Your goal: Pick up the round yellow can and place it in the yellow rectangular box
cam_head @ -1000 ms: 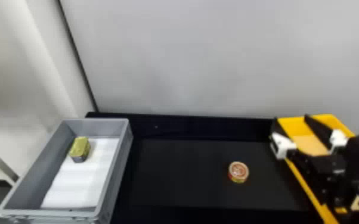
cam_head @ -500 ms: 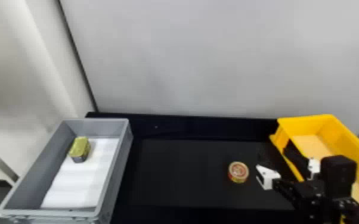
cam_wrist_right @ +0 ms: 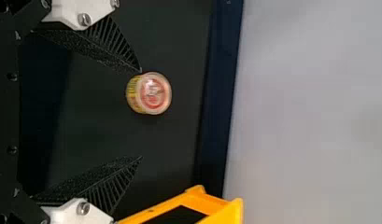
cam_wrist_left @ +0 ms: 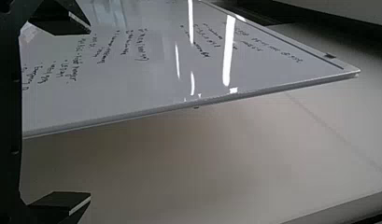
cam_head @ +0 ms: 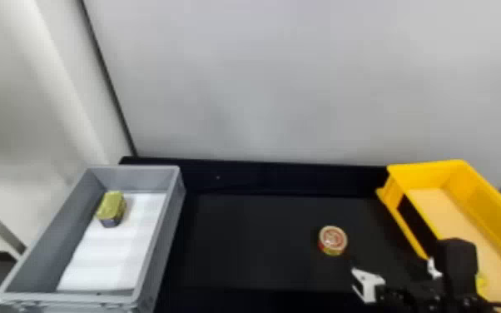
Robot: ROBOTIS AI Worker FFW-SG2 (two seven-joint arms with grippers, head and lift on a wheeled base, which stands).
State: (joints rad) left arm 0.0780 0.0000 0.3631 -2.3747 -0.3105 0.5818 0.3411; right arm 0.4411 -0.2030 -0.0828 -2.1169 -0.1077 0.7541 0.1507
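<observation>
- Yellow-sided round can (cam_head: pixel 332 240): lid up on the black surface (cam_head: pixel 254 241), between the grey bin (cam_head: pixel 177 183) and the yellow rectangular box (cam_head: pixel 426 177), nearer the box.
- Change: the right arm (cam_head: pixel 457 266) has travelled from over the box to the near side of the can. The can has not shifted.
- Meaning for the task: the approach is under way; grasp and transfer remain to be done.
- Right tool (cam_wrist_right: pixel 141 114): fingers wide apart, nothing held. The can is still beyond and below the fingertips, off-centre toward the finger farther from the box; no contact yet.
- Left tool (cam_wrist_left: pixel 90 113): idle, fingers spread, empty, facing a whiteboard (cam_wrist_left: pixel 132 70).
- Next move, as judged: centre the fingers on the can, advance until they straddle its side, then close.
- Risk: if the tool advances uncorrected, the nearer fingertip may push or roll the can.
- Grey bin content: a rectangular tin (cam_head: pixel 111 208) on a white liner (cam_head: pixel 108 254); leave in place.
</observation>
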